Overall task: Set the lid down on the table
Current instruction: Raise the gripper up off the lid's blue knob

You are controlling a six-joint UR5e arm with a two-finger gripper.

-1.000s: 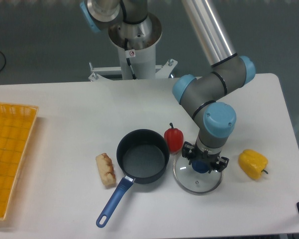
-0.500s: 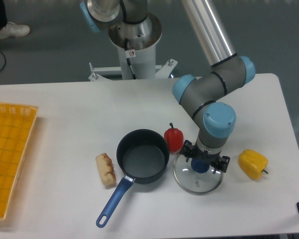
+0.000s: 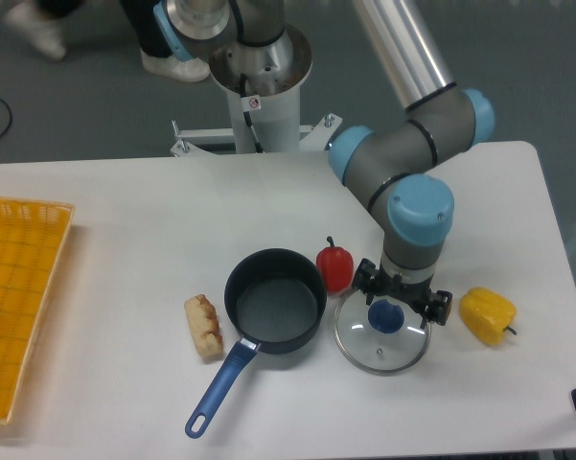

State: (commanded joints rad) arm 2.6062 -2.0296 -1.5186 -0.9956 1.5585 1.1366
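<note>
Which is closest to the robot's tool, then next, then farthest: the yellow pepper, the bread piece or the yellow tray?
Measured from the tool:
1. Yellow pepper, just beside it towards the table's right end in the picture.
2. Bread piece, on the other side, beyond the saucepan.
3. Yellow tray, at the far left edge.

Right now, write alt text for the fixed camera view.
A glass lid lies flat on a white table, with the robot's open gripper just above its blue knob. To its left are a red pepper, an empty saucepan and a bread roll; a yellow pepper is right.

Bright even overhead light, soft shadows, sharp.
</note>
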